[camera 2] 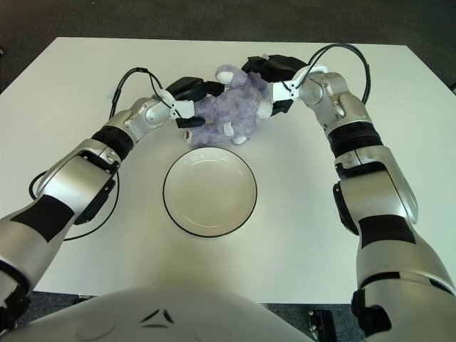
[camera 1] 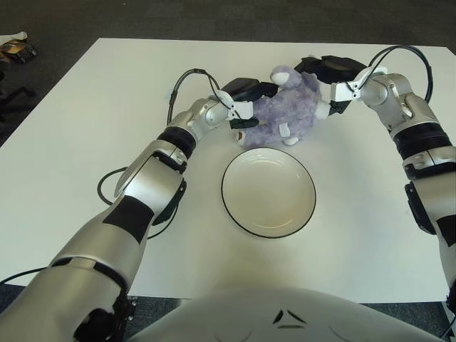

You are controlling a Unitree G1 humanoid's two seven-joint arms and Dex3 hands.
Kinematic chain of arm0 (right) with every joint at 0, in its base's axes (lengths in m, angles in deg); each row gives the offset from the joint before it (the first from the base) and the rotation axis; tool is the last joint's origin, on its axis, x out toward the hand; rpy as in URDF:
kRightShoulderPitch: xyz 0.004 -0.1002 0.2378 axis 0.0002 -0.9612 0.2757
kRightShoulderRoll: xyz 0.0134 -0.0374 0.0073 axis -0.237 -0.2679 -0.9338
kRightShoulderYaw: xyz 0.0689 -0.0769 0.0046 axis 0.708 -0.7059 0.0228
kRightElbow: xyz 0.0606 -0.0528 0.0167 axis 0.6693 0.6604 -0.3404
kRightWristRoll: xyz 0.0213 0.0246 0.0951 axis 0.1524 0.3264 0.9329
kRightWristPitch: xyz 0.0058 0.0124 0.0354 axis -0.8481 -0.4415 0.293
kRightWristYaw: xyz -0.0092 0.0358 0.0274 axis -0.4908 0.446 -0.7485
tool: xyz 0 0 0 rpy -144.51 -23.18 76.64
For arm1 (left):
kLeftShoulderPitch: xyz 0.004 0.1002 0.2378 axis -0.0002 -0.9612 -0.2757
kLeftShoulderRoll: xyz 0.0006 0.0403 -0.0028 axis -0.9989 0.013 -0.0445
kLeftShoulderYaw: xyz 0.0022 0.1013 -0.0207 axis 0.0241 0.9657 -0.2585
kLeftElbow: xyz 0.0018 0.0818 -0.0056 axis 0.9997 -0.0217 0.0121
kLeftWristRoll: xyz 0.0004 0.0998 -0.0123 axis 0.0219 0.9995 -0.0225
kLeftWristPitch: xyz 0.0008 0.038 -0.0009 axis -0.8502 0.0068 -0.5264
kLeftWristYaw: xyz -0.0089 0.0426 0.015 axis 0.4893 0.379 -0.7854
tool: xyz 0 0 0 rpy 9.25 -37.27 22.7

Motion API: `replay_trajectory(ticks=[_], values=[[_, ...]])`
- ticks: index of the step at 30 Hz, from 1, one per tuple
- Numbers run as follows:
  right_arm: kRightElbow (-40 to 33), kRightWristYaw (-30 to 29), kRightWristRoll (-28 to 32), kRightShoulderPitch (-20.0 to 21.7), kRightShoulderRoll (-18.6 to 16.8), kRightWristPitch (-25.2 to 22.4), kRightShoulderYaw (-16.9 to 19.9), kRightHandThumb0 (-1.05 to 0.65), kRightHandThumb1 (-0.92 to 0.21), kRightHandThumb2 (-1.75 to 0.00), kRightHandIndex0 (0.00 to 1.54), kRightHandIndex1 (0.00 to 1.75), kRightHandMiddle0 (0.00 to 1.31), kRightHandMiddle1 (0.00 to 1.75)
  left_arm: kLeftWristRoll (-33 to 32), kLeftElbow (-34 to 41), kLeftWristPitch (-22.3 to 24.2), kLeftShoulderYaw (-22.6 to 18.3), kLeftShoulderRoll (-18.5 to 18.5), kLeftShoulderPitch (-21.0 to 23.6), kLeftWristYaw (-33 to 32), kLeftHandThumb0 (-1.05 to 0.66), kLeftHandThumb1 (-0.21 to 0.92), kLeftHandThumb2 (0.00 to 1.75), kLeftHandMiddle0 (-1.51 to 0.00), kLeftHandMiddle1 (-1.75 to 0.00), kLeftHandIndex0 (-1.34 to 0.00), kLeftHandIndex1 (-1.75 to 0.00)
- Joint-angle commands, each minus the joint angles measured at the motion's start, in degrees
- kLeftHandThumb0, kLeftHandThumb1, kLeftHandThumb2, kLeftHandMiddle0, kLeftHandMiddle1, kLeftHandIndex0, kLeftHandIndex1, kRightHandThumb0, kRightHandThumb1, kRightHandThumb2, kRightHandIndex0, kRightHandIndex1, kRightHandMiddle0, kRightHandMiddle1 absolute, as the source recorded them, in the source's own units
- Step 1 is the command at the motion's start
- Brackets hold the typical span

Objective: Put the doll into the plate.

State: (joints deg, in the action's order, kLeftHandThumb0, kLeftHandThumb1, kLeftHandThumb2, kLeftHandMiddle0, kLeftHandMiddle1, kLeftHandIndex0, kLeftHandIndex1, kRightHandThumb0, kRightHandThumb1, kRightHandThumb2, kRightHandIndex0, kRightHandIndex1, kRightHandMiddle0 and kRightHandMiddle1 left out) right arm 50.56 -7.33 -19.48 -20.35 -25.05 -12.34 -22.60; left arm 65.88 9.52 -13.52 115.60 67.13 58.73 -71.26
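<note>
A fluffy purple doll (camera 1: 288,107) lies on the white table just beyond the far rim of an empty white plate (camera 1: 268,192) with a dark edge. My left hand (camera 1: 246,102) is against the doll's left side, fingers curled around it. My right hand (camera 1: 329,78) presses on the doll's right side from behind, fingers still spread open. In the right eye view the doll (camera 2: 235,110) sits squeezed between the left hand (camera 2: 191,100) and the right hand (camera 2: 274,78).
The white table (camera 1: 85,135) stretches wide on both sides of the plate. A dark floor lies beyond its far edge, with a small object (camera 1: 16,48) at the far left. Black cables loop off both forearms.
</note>
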Motion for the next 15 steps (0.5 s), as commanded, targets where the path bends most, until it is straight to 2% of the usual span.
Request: replay_trajectory(ticks=[1, 5, 11, 15], values=[[1.0, -1.3, 0.2, 1.5, -0.2, 1.4, -0.1, -0.84, -0.37, -0.76, 0.0, 0.68, 0.0, 0.75, 1.1, -0.2, 0.3, 0.9, -0.3, 0.8, -0.9, 0.0, -0.07, 1.75, -0.9, -1.71, -0.69, -1.75], [2.1, -2.6, 0.0, 1.9, -0.4, 2.2, -0.1, -0.89, -0.42, -0.71, 0.0, 0.63, 0.0, 0.72, 0.7, -0.3, 0.9, 0.5, 0.1, 0.7, -0.4, 0.0, -0.08, 1.75, -0.91, -1.69, -0.69, -1.75], [2.4, -3.0, 0.0, 2.3, -0.2, 2.9, -0.1, -0.82, -0.38, -0.73, 0.0, 0.55, 0.0, 0.76, -0.6, -0.8, 0.9, -0.3, 0.4, 0.5, 1.1, 0.0, -0.1, 1.75, -0.95, -1.62, -0.71, -1.75], [1.9, -2.2, 0.2, 2.3, 0.1, 2.9, 0.0, -0.85, -0.39, -0.73, 0.0, 0.52, 0.0, 0.72, -0.4, -0.9, 0.6, -0.3, 0.4, 0.4, 0.4, 0.0, -0.11, 1.75, -0.97, -1.59, -0.73, -1.75]])
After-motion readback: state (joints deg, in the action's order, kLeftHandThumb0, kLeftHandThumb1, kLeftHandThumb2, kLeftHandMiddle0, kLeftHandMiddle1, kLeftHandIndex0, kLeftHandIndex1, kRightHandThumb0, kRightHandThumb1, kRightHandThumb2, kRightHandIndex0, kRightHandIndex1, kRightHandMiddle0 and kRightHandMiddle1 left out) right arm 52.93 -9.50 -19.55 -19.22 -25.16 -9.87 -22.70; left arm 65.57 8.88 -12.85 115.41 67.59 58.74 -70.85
